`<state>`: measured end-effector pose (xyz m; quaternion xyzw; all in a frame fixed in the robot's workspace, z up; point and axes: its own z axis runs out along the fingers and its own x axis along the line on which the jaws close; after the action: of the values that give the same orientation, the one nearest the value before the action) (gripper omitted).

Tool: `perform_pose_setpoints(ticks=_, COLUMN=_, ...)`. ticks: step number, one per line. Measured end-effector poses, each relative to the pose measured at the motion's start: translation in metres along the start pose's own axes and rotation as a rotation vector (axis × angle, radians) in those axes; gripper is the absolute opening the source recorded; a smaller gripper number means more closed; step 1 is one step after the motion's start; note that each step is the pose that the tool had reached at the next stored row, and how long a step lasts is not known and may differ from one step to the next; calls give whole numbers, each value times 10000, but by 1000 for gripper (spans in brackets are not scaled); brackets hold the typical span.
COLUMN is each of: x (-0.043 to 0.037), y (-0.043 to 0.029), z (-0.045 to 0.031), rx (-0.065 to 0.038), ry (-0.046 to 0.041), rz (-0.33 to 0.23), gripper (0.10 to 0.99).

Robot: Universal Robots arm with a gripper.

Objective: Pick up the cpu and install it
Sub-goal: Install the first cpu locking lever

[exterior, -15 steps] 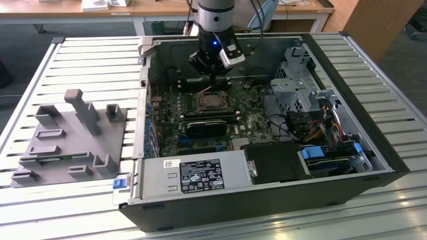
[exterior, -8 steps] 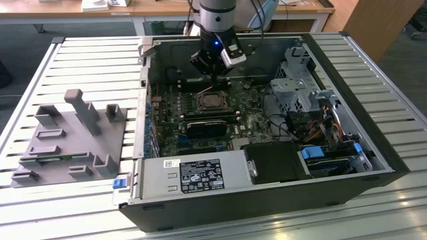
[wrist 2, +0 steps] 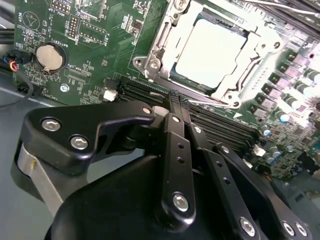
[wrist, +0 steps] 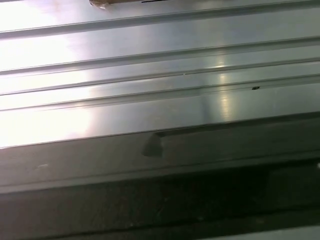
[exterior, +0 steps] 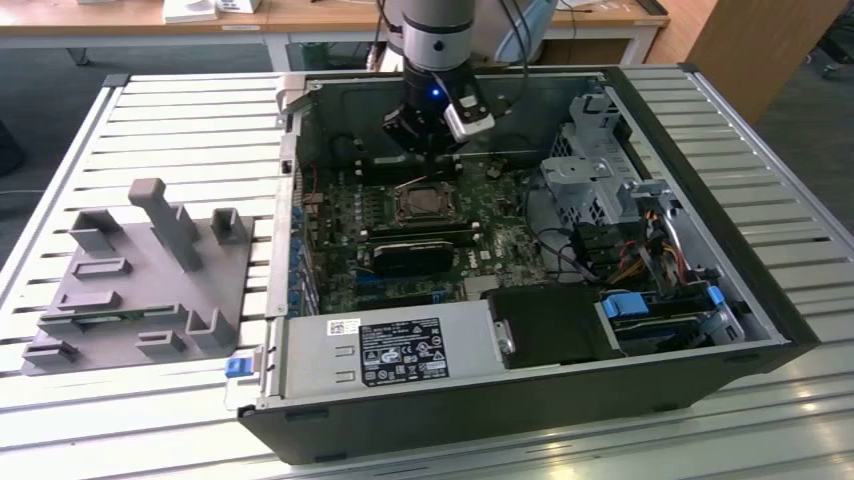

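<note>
Sitting in its socket, the cpu (wrist 2: 210,52) lies just beyond the gripper (wrist 2: 175,102) (fingers pressed together, empty).

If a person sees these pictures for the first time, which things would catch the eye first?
First, the open computer case on the ribbed metal table, with the robot arm reaching down into it. Next, in the second wrist view, the bright square cpu lying inside its metal-framed socket on the green board, just beyond the gripper. The grey tray lies on the table at the exterior view's left.
</note>
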<state>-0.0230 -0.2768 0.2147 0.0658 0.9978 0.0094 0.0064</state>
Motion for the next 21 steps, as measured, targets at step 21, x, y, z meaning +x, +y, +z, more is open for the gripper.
perform_pose_setpoints(ticks=21, x=-42, y=0, z=149, rx=-195, ry=28, rz=-1, gripper=106)
